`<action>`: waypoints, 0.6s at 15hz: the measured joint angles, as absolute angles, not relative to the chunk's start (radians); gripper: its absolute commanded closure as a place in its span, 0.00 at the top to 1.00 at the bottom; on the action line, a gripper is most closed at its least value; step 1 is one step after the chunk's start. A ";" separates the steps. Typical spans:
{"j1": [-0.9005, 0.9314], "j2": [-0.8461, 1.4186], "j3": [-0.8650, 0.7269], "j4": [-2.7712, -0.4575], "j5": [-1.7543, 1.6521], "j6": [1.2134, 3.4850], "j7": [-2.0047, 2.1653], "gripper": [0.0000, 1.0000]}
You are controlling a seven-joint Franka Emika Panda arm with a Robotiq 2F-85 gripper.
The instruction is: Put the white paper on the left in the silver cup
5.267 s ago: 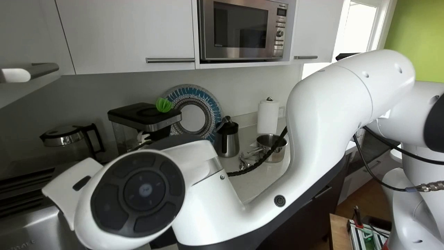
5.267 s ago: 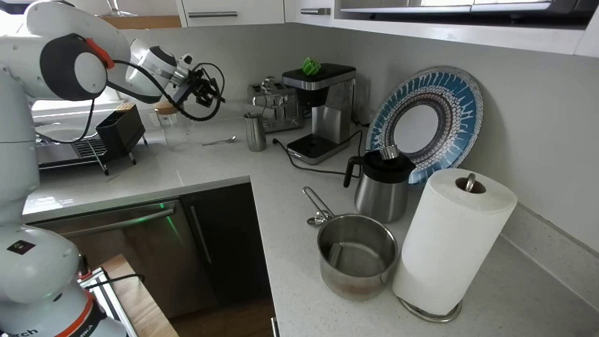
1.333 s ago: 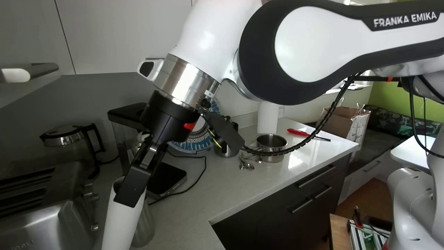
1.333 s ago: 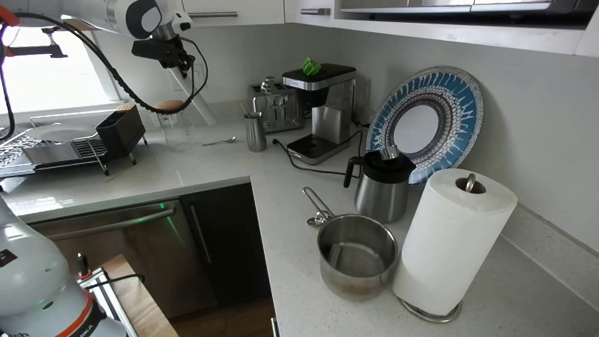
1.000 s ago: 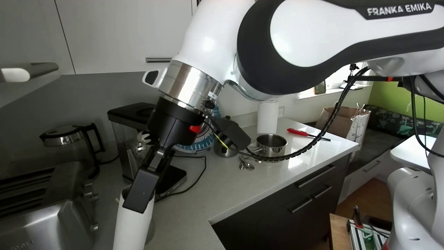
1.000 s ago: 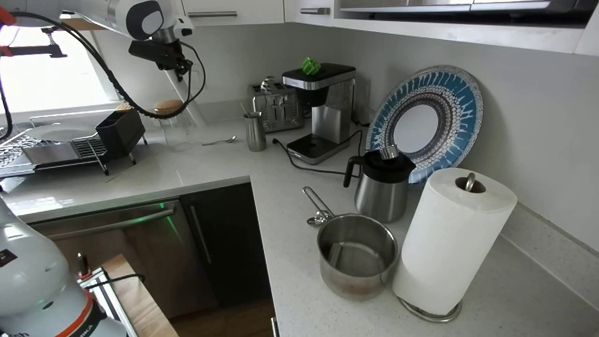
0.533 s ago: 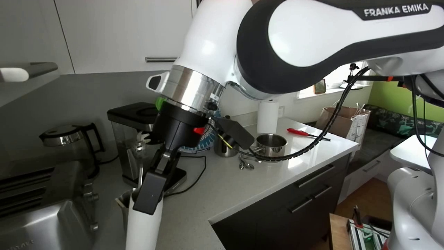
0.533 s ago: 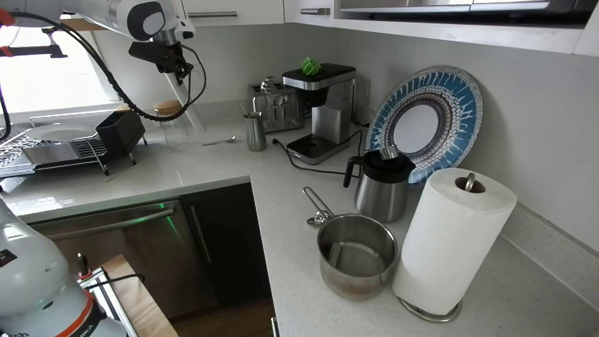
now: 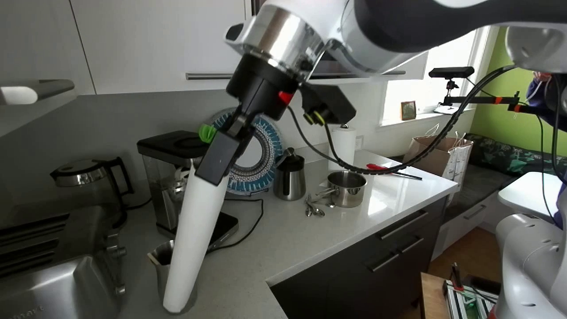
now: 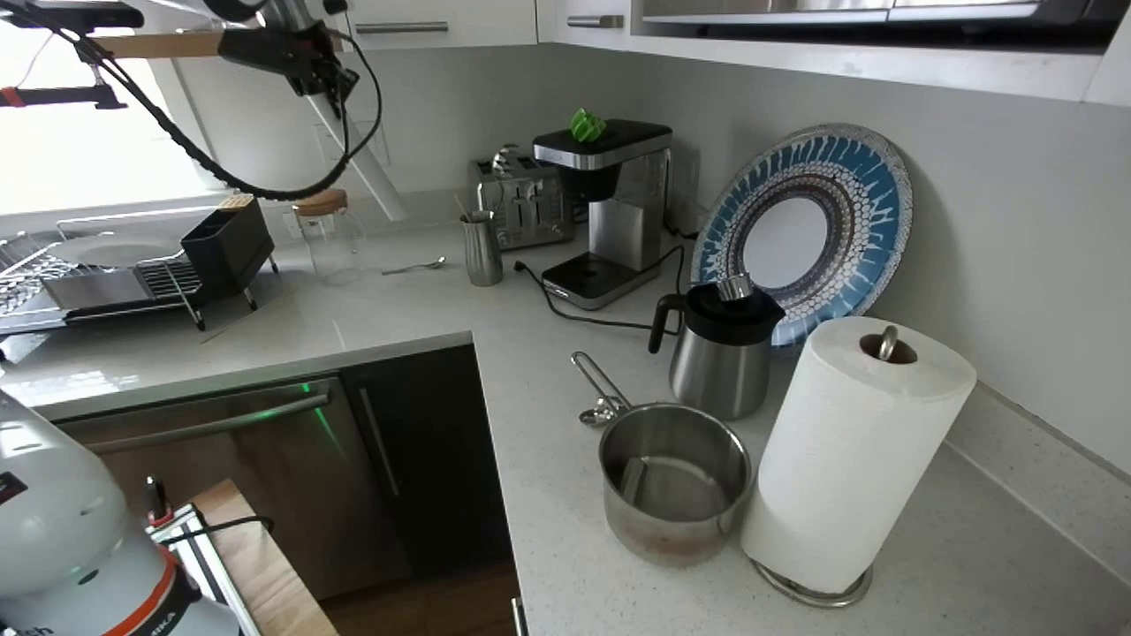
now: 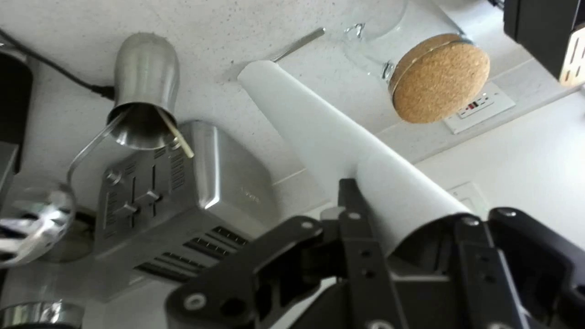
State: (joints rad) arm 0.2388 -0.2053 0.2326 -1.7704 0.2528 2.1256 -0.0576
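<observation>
"White paper (image 11: 320, 123), held aslant by its upper end: why there?"

"Probably to leave its lower end free to drop in. The gripper (image 11: 406, 210) clamps it, fingers almost shut; whether one sits inside the hollow, I can't tell."

"And the silver cup (image 11: 147, 68)?"

"Beyond, upright on the counter (image 11: 205, 23), not touching it; a leaning stick (image 11: 176, 132) may crowd the mouth."

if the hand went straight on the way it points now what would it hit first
Probably the counter, near the spoon: the white paper tube in the hand would lead, and in the wrist view its far end covers part of that spoon. Depth is unclear, so the spot is unsure.
</observation>
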 measured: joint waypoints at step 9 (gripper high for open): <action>0.209 -0.297 0.233 -1.766 0.121 2.158 0.046 0.01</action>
State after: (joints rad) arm 0.2086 -0.2966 0.2333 -1.7665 0.1207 2.1578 0.0465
